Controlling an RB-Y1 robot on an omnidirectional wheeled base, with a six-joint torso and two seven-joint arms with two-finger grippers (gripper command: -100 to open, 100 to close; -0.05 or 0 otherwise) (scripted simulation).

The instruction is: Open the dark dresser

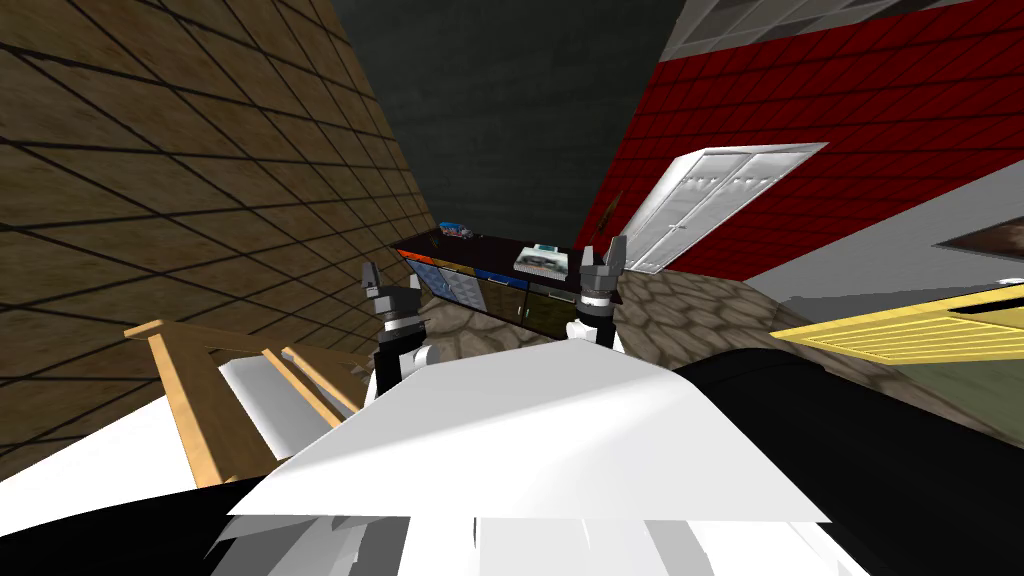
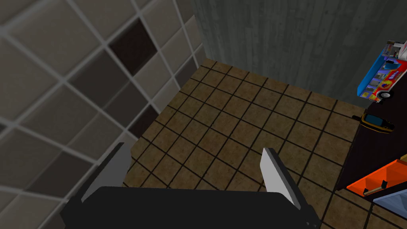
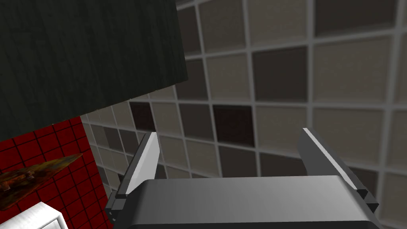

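While the dresser (image 1: 497, 292) sits well ahead, nothing's opened yet.
Left gripper (image 1: 390, 280) & right gripper (image 1: 603, 252) hang open, 0 held; dresser stands at the far wall (image 1: 500, 120) & looks shut. Approach, grasp & pull all left to do.

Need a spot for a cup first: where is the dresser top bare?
Bare: the dark dresser top between the toy bus and the white-and-teal flat item. Crowded: the bus end, where a small yellow-black handset lies beside the bus.
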